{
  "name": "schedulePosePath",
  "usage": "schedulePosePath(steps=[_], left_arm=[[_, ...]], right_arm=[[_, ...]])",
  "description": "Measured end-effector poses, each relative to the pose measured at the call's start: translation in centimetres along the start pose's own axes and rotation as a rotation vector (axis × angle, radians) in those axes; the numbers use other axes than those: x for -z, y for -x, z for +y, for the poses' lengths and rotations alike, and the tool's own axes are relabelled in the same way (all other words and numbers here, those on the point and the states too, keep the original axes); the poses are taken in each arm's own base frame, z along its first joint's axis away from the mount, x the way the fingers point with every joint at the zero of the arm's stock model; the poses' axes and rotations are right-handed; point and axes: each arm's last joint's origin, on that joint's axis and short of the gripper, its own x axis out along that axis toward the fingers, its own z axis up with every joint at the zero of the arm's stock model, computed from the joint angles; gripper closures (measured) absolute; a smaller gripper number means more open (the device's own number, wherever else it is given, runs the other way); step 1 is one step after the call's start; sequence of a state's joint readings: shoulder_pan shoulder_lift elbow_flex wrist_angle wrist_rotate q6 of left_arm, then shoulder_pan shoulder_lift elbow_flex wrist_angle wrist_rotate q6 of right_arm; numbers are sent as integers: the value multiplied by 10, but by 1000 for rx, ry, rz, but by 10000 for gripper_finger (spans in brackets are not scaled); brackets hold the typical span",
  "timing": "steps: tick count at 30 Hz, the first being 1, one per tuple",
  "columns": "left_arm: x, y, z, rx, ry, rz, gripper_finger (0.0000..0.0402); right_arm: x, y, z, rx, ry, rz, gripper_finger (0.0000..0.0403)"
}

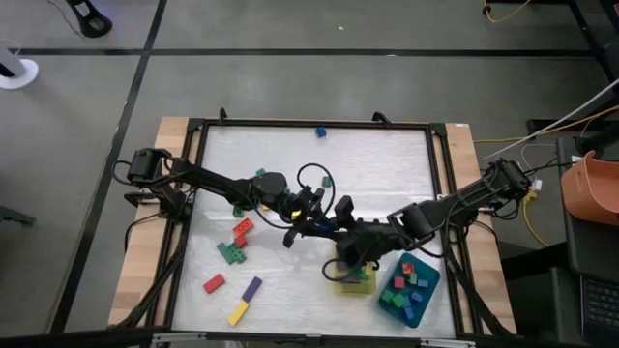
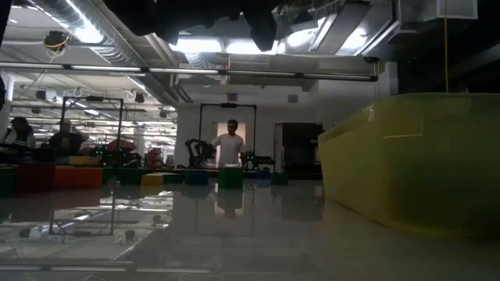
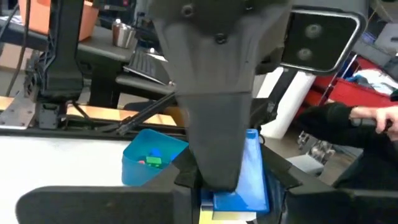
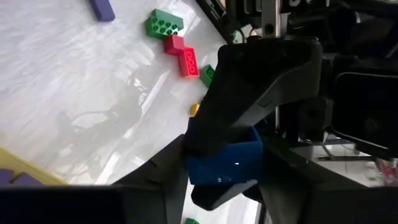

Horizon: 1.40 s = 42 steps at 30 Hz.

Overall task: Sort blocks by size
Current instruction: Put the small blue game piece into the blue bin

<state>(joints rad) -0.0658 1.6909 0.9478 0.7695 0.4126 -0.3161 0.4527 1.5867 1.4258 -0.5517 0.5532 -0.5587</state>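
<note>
Blue block (image 4: 225,163) in wrist views

Two trays sit on the table, one yellow tray (image 1: 354,283) and one teal tray (image 1: 429,287); perhaps thirteen loose blocks (image 1: 232,253) lie outside them.

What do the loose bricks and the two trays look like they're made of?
The red brick and green brick look like glossy moulded plastic: studded tops, crisp edges. The teal tray and yellow tray seem thin, smooth plastic too, with plain even-coloured walls, though that is less certain.
</note>
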Motion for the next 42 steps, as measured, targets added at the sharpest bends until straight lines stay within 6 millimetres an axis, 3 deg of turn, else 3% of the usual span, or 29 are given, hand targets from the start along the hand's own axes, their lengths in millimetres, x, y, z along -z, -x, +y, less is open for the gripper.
schedulePosePath(steps=[5,15,22,28,37,42], left_arm=[[1,-1,-2,7,1,9,314],[3,-1,0,-37,-17,19,241],[18,1,5,-83,33,165,200],[32,6,10,-111,-31,317,200],[32,13,25,-244,-63,344,201],[31,16,30,-266,-58,339,201]], right_arm=[[2,-3,-3,-24,-9,-11,244],[-2,1,4,-46,-4,-27,254],[4,6,14,-96,-64,53,253],[17,28,37,-238,-209,217,253],[16,70,84,-656,-643,477,253],[11,88,108,-694,-700,543,253]])
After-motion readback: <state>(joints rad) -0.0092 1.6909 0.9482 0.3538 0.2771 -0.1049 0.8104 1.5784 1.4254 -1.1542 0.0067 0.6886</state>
